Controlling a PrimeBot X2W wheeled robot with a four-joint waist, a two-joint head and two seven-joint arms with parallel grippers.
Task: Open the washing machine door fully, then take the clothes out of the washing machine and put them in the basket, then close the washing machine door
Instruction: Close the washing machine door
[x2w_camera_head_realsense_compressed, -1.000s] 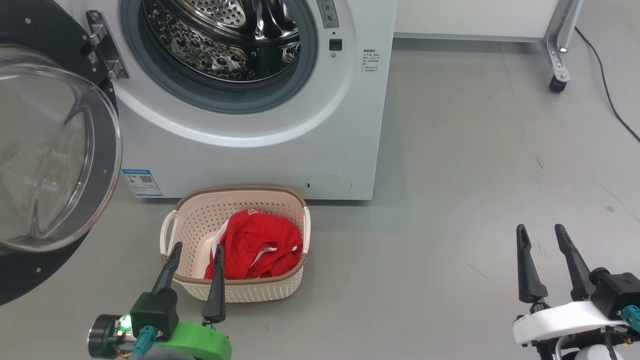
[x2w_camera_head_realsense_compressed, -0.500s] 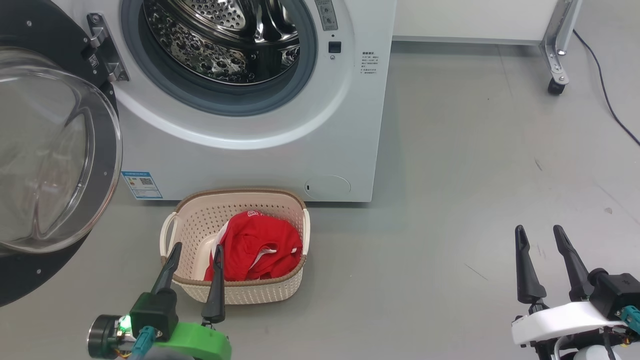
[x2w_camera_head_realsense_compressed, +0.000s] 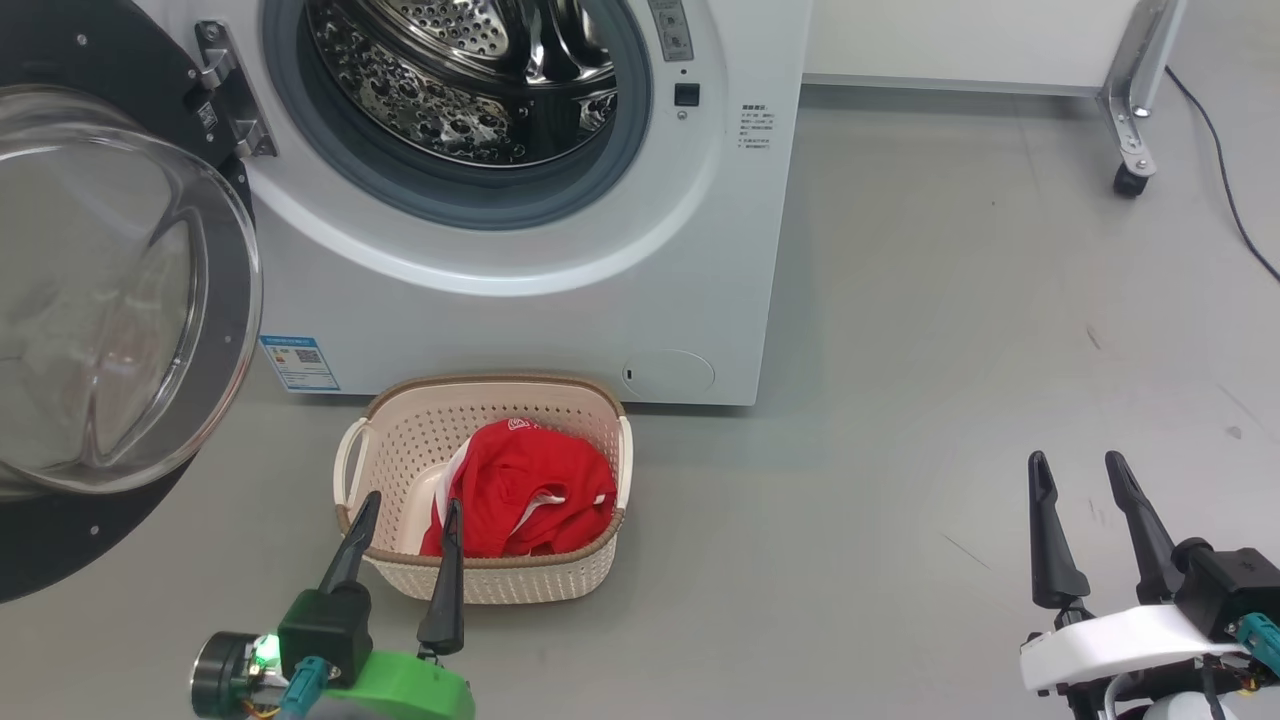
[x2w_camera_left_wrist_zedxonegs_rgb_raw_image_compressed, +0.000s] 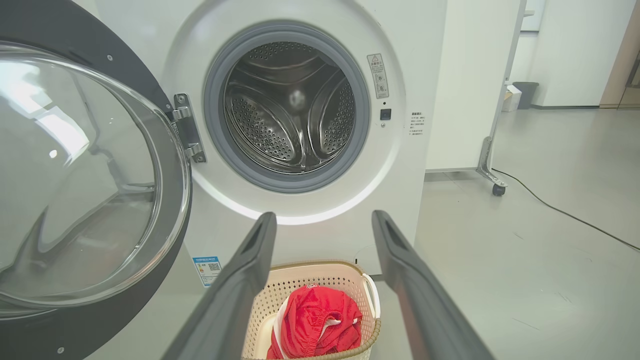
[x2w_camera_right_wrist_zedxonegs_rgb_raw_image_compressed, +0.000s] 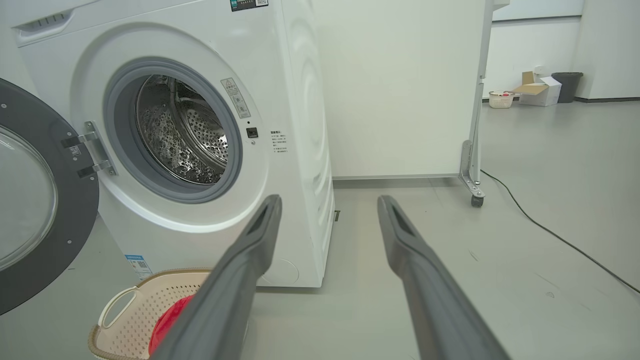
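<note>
The washing machine stands with its steel drum showing no clothes inside. Its door is swung wide open to the left, glass bowl facing me. The basket sits on the floor against the machine's front. The red clothes lie inside it, toward its right half. My left gripper hovers open over the basket's near left rim, holding nothing. My right gripper is open over bare floor far to the right. In the wrist views both pairs of fingers are spread wide.
A white panel on a metal caster leg stands at the back right, with a black cable trailing over the grey floor. Far off in the right wrist view are boxes and a dark bin. Open floor lies between basket and right gripper.
The head camera has turned slightly, so machine, door and basket sit a little further right in the picture. Both grippers stay open; nothing was taken or let go.
</note>
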